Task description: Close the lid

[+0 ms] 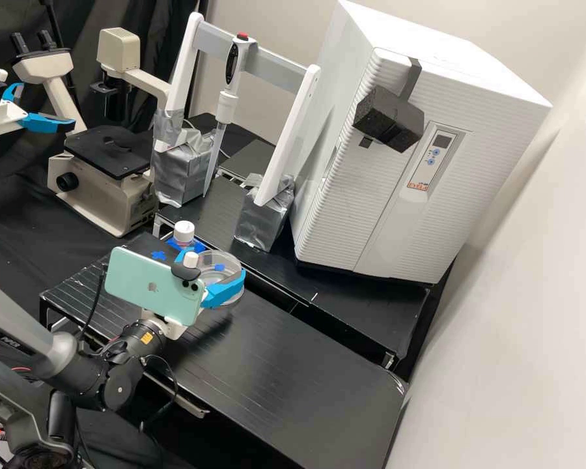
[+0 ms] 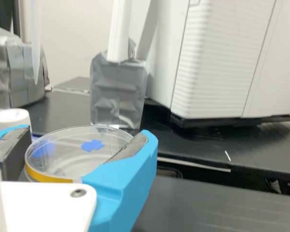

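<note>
Lid [image 2: 70,162] between the pads, seating it the likely step in hand

The gripper [image 2: 87,135] appears clamped on the clear, round lid: its blue fingers stand wide apart, one on each side, with the dark pads [image 2: 128,149] against the rim. How hard they press cannot be told. The lid lies above the near bench [image 1: 273,365], close to the white-capped bottle [image 2: 12,118], with a blue cross mark [image 2: 93,145] visible on or through the clear plastic and a yellow band [image 2: 48,178] along part of the edge.

In the high view, more clear wall shows just under the lid; this is probably the dish [image 1: 236,300] it belongs to. Whether the two touch or a gap remains is hard to tell through so much transparent plastic.

Closing, then, looks to be near its end, though not certainly complete. The next move calls for lining up the two rims, keeping the lid level and easing it straight down until it sits all round. Only then should the fingers part, evenly, and the arm back away. A tilted lid could catch on the dish wall, and a release with one pad dragging could pull it askew or nudge the dish along the bench.
</note>
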You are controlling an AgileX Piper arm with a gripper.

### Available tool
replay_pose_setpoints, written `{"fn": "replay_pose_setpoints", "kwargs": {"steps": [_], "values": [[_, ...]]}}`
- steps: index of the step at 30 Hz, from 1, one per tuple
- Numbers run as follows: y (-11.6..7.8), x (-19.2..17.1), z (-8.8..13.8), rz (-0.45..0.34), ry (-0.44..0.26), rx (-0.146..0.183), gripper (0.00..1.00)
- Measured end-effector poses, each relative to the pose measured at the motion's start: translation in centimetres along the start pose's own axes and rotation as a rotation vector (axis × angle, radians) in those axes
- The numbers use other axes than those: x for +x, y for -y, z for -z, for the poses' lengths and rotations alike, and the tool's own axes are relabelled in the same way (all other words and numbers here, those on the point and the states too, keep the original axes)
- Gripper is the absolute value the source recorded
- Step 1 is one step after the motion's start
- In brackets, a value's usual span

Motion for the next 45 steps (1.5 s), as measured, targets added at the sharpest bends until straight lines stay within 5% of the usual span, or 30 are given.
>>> {"fn": "replay_pose_setpoints", "kwargs": {"steps": [12, 34, 35, 45], "values": [[0.7, 0.6, -0.6, 0.052, 0.004, -0.021, 0.00], [0.4, 0.6, -1.7, 0.015, 0.051, 0.024, 0.00], [0.4, 0.5, -1.7, 0.013, 0.053, 0.024, 1.00], [0.3, 0.4, -1.4, 0.011, 0.044, 0.000, 1.00]]}}
